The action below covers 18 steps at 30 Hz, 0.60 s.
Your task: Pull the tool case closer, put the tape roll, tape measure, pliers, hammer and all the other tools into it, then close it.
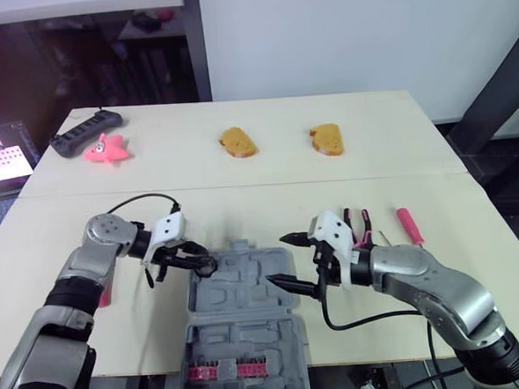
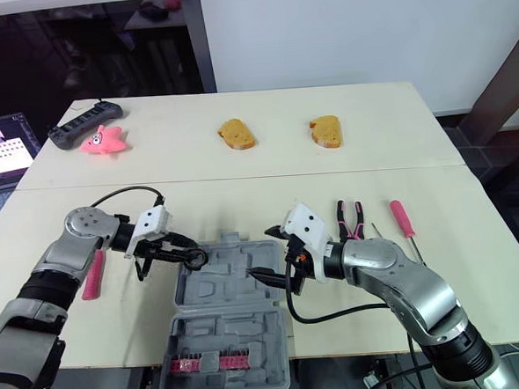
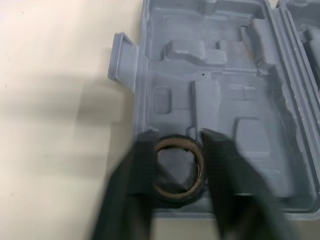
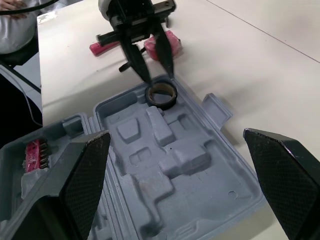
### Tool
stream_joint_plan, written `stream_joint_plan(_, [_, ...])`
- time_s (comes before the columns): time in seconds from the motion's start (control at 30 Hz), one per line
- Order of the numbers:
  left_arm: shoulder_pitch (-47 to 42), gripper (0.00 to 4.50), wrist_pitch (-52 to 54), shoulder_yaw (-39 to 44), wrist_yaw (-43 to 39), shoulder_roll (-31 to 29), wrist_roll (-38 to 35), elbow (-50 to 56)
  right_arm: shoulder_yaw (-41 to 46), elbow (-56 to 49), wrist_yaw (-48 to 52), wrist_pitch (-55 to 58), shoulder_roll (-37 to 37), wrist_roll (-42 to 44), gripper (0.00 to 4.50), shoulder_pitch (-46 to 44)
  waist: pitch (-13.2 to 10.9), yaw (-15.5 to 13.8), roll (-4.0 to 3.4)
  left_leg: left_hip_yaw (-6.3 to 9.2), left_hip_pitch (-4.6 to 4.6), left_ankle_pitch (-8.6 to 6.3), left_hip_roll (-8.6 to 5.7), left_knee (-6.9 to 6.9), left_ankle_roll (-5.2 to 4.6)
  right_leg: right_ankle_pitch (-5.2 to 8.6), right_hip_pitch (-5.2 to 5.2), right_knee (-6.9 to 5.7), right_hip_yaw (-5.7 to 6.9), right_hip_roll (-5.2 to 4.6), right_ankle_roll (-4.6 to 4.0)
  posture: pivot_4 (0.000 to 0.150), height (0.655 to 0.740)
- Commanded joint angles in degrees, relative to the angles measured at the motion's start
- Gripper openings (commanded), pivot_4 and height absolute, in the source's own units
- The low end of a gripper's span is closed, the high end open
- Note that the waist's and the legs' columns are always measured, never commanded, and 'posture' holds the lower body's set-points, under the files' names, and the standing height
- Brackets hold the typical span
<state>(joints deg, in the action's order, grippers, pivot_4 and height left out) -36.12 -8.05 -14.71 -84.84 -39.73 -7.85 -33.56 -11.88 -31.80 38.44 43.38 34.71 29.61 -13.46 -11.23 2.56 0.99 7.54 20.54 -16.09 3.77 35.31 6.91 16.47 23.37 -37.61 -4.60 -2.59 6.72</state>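
The grey tool case (image 1: 244, 292) lies open at the table's front centre, its moulded tray on the far side and its lid half hanging over the near edge. My left gripper (image 1: 196, 261) is opening to let go of the dark tape roll (image 3: 166, 190), which rests in the tray's far left corner (image 4: 159, 103). My right gripper (image 1: 277, 259) hovers open over the tray's right side, holding nothing. Black-and-pink pliers (image 1: 360, 225) and a pink screwdriver (image 1: 409, 225) lie on the table to the right of the case.
A pink-handled tool (image 2: 92, 273) lies left of the case beside my left arm. The lid half holds a pink strip of bits (image 1: 224, 370). Far back sit two bread pieces (image 1: 238, 142) (image 1: 326, 140), a pink toy (image 1: 107, 149) and a black controller (image 1: 84, 132).
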Motion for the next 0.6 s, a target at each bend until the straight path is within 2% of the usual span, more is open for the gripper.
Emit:
stream_joint_plan(0.03, [0.33, 1.81, -0.33, 1.25, -0.08, -0.51, 0.39, 1.39, 1.43, -2.06, -0.26, -0.39, -0.62, 0.67, 4.5, 0.28, 0.0, 0.02, 0.0, 0.0, 0.0, 0.0, 0.0, 0.0, 0.0, 0.0, 0.0, 0.0, 0.0, 0.0, 0.0, 0.15, 0.74])
stream_joint_plan(0.6, [0.8, 1.81, -0.77, 1.38, 0.09, -0.4, 1.1, 1.35, 1.25, -1.88, -0.43, -0.46, -0.59, 0.54, 4.5, 0.27, 0.0, 0.01, 0.0, 0.0, 0.0, 0.0, 0.0, 0.0, 0.0, 0.0, 0.0, 0.0, 0.0, 0.0, 0.0, 0.15, 0.74])
